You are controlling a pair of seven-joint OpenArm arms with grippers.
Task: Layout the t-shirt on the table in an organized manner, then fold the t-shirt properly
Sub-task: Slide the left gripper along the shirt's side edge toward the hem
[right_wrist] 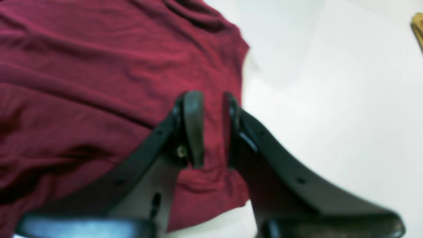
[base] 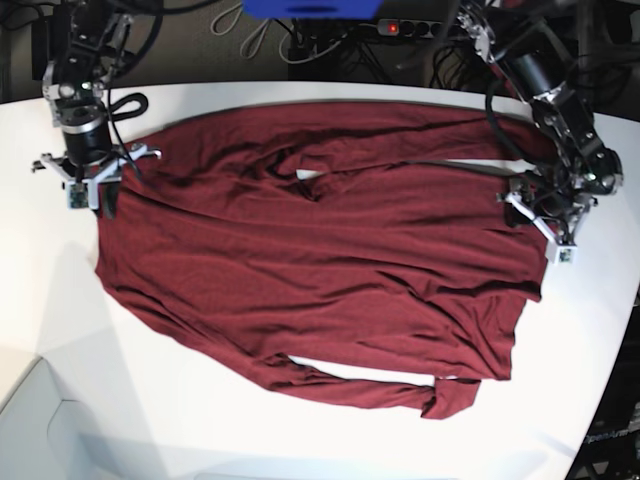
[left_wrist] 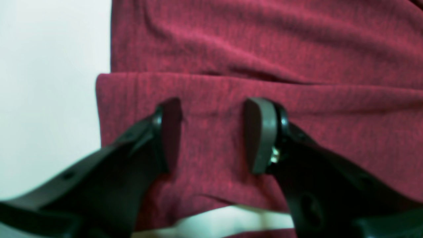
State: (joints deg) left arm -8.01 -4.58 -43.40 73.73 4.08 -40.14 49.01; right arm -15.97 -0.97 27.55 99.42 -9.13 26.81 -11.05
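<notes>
The dark red t-shirt [base: 320, 250] lies spread and wrinkled across the white table [base: 60, 330]. One long sleeve runs along the far side and another along the near edge. My left gripper [base: 545, 215] is at the shirt's right edge. In the left wrist view its fingers [left_wrist: 261, 132] stand well apart, open [left_wrist: 213, 135], over a folded band of cloth [left_wrist: 264, 39]. My right gripper [base: 85, 185] is at the shirt's far left corner. In the right wrist view it [right_wrist: 212, 129] shows a narrow gap between the jaws, just inside the cloth's edge [right_wrist: 99, 66].
Cables and a power strip [base: 400, 28] lie behind the table's far edge, beside a blue object [base: 310, 8]. A yellowish object [right_wrist: 418, 28] shows at the right wrist view's edge. The table's curved edge [base: 30, 390] runs at the front right.
</notes>
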